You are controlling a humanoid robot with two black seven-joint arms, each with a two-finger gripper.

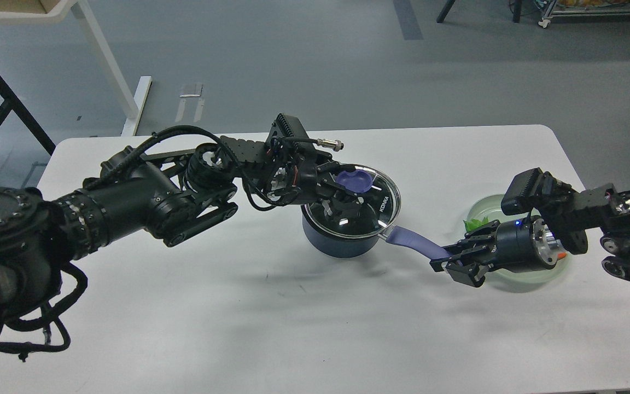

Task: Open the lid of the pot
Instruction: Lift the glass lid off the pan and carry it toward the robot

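**Both arms on the pot, lid tilted**

While the white bench (184, 306) spans most of the head view, the two black arms reach in from either side toward its middle. The left arm (129, 197) crosses from the lower left edge, and the right arm (594, 219) enters from the right edge.

The pot (337, 241) stands near the centre of the bench, toward its far side. Its handle (416, 243) points right and a little toward the robot. The lid (369, 205) sits over the pot at a tilt, the metal rim showing clear of the pot's edge on the right, with the "KONKA" lettering on that side.

The left gripper (342, 189) is at the lid's knob (356, 180); its jaws appear closed around the knob's base, though the dark parts there are hard to separate. The right gripper (449, 260) has its jaws closed on the end of the handle.

A pale green plate (517, 273) lies on the bench under the right wrist, with a green leafy item (476, 223) on it and a small orange bit (561, 255) near its right side.
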